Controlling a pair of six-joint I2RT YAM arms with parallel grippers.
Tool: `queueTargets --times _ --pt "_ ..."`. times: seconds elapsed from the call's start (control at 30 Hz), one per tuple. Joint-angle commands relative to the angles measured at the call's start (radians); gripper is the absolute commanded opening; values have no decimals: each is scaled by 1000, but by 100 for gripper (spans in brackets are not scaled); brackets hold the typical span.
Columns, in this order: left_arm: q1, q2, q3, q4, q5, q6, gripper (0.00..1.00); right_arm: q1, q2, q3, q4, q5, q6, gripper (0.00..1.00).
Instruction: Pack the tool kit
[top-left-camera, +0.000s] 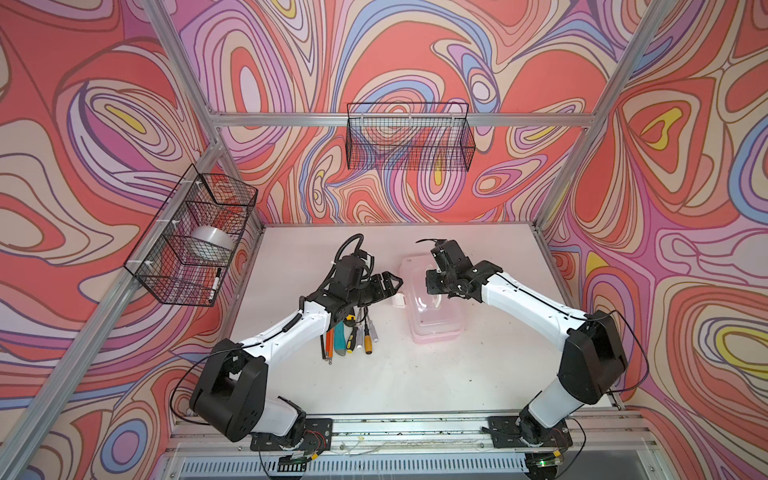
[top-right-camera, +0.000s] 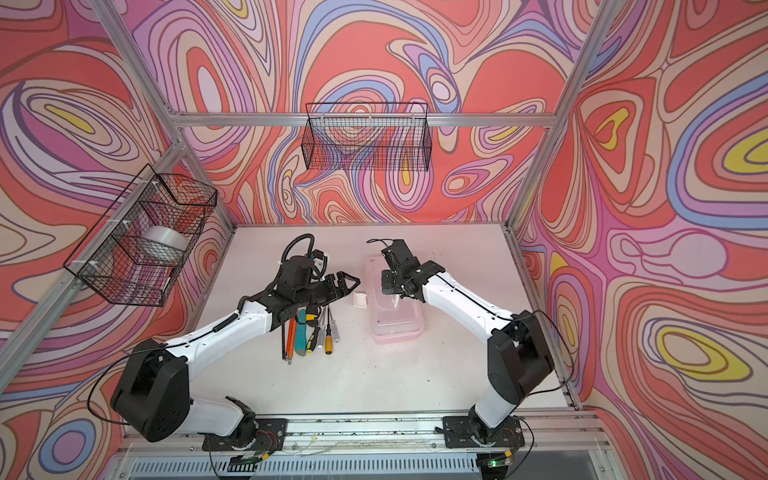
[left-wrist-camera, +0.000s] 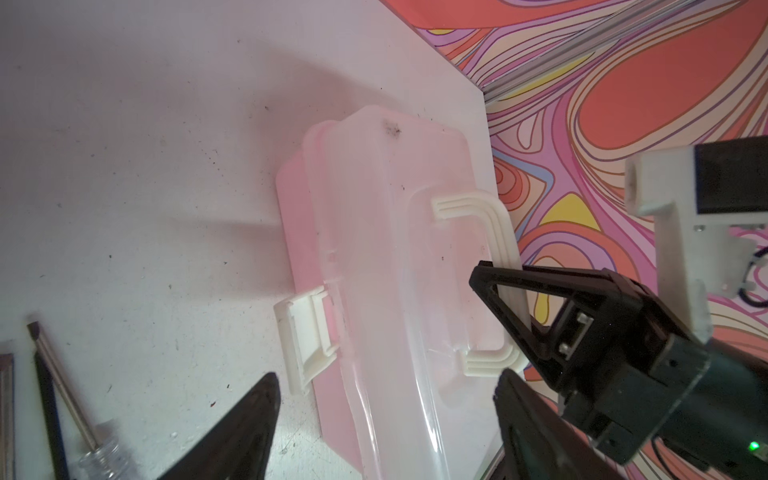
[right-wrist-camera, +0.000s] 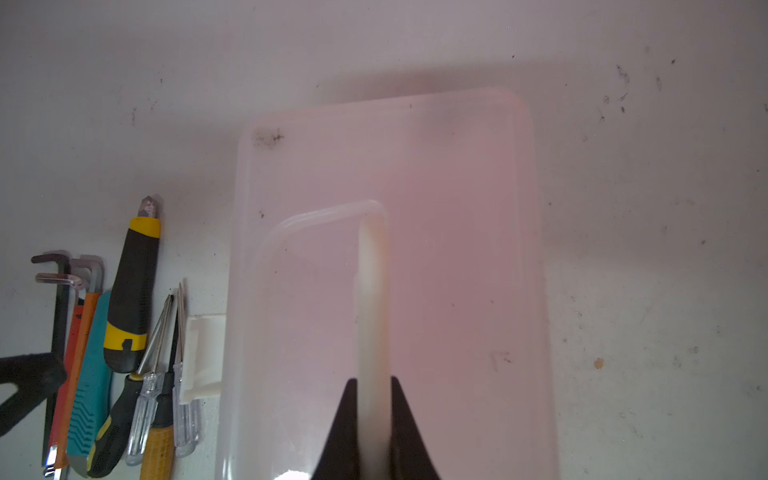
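my right gripper (right-wrist-camera: 373, 384) clamped on the white handle (right-wrist-camera: 373, 291), my left gripper (top-left-camera: 392, 284) spread wide, near that handle

Arms (top-left-camera: 282, 336) white-shelled, black joints, thin black cables; fingers (left-wrist-camera: 241, 432) black, triangular; green light (left-wrist-camera: 753, 446), probably status LED.

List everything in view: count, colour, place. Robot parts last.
tool case: one, pink base, clear lid, on table
handle: one, white, atop case
latch: one, white, case's side toward tools
yellow-black knife: one, left of case
teal knife: one, beside it
screwdrivers: several, mixed handles, nearest case
hex keys: several, dark and silver, outermost
orange rods: count unclear, by teal knife
back basket: one, black wire, rear rail
left basket: one, black wire, left rail
tape roll: one, pale, left basket
table: one, white
left gripper: open, near latch
right gripper: shut on handle
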Motion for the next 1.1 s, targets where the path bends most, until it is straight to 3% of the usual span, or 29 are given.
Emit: queueTargets --times 0.0,0.2,0.37,0.47,0.73,0.9,1.07 --pt "-6 7 -26 -21 -26 18 81 -3 -36 -40 68 -37 31 0" --pt "-6 -10 -13 -36 -39 30 81 -35 -137 -33 69 -114 34 0" --pt "-6 -6 -2 0 -18 22 83 -209 -205 -161 218 -463 118 0" --pt "-6 -1 -21 87 17 -7 88 -260 -222 -223 291 -575 144 0" --pt "-15 63 3 243 109 -71 94 -288 -226 -315 406 -701 206 0" --pt "-27 124 45 251 134 -83 93 -319 -220 -367 506 -799 265 0" --pt "-35 136 69 250 132 -82 93 -343 -239 -356 486 -826 249 0"
